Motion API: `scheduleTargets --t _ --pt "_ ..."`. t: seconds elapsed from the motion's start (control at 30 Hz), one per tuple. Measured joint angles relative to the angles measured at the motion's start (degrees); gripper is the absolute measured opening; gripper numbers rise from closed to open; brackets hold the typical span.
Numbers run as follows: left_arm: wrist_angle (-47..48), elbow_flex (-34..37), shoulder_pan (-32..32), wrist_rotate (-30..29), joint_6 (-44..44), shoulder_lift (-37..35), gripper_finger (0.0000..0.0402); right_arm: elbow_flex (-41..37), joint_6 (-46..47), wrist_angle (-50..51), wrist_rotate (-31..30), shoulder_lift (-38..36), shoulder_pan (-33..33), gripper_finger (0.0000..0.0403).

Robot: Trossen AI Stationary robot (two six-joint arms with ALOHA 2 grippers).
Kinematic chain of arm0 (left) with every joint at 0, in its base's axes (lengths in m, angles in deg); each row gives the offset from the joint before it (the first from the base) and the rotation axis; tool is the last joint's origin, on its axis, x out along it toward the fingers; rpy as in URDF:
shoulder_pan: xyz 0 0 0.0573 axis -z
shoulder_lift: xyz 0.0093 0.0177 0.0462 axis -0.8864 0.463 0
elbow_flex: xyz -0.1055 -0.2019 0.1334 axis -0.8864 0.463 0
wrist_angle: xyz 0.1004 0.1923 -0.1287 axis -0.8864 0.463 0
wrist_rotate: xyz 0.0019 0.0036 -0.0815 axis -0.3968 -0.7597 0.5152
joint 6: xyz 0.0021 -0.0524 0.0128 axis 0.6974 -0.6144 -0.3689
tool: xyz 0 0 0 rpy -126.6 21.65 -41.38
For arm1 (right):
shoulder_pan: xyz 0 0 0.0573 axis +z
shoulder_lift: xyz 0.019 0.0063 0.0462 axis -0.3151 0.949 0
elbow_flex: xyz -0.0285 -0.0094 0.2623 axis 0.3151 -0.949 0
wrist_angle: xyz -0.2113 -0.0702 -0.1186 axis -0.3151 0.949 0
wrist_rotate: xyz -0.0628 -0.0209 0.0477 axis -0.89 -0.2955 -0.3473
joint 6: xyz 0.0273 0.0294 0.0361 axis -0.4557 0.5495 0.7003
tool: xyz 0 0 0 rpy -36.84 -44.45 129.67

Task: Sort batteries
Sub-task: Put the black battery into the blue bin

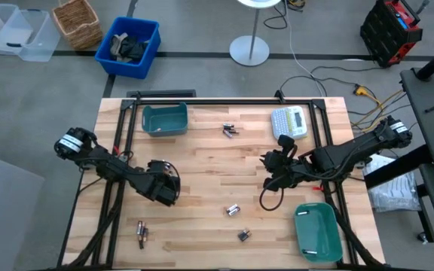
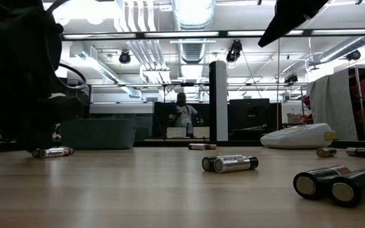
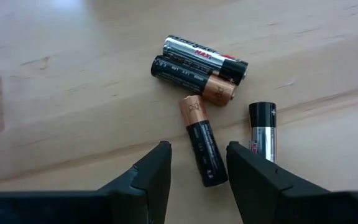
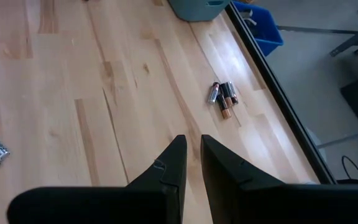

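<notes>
Several batteries lie in small groups on the wooden table (image 1: 202,162). In the left wrist view one group shows: a silver-and-black cell (image 3: 205,57), a black-and-copper cell (image 3: 192,81), another silver one (image 3: 263,130), and a black-and-copper cell (image 3: 202,148) lying flat. My left gripper (image 3: 197,149) is open just above this last cell, one finger on each side of its dark end, apart from it. In the high view this group (image 1: 142,233) is at the table's left middle, under my left gripper (image 1: 163,192). My right gripper (image 4: 191,146) hangs shut above the table's right middle (image 1: 271,169), holding nothing.
Other batteries lie at the far middle (image 1: 230,130), the near middle (image 1: 233,210) and nearer still (image 1: 242,235). A teal bin (image 1: 164,119) stands far left, a second teal bin (image 1: 319,229) near right. A grey-white label maker (image 1: 289,122) sits far right.
</notes>
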Motion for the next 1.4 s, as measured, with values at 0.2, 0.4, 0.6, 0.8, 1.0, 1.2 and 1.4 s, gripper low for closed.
scheduleTargets --t 0.2,0.4,0.6,0.8,1.0,1.2,1.4 --pt "-0.73 -0.02 0.02 -0.04 0.27 1.18 0.0129 0.00 0.00 0.01 0.00 0.02 0.00 0.0038" --pt "-1.10 -0.04 0.02 0.04 0.25 1.50 0.0116 0.00 0.00 0.00 0.00 0.00 0.00 0.0038" --pt "-1.10 -0.04 0.02 0.48 0.25 1.38 0.0116 0.00 0.00 0.01 0.00 0.00 0.00 0.0038" --pt "-1.10 -0.07 0.00 1.38 0.22 1.32 0.0116 0.00 0.00 0.00 0.00 0.00 0.00 0.0038" --pt "-1.10 -0.07 0.00 1.53 0.22 1.30 0.0116 -0.12 -0.03 0.00 0.00 0.02 0.00 0.0038" --pt "-1.05 -0.07 0.00 2.02 0.20 1.28 0.0116 -0.21 -0.22 0.00 0.01 0.02 0.00 0.0038" --pt "-1.05 -0.07 0.00 2.39 0.25 1.27 0.0115 -0.22 -0.20 0.00 0.02 0.02 0.00 0.0038"
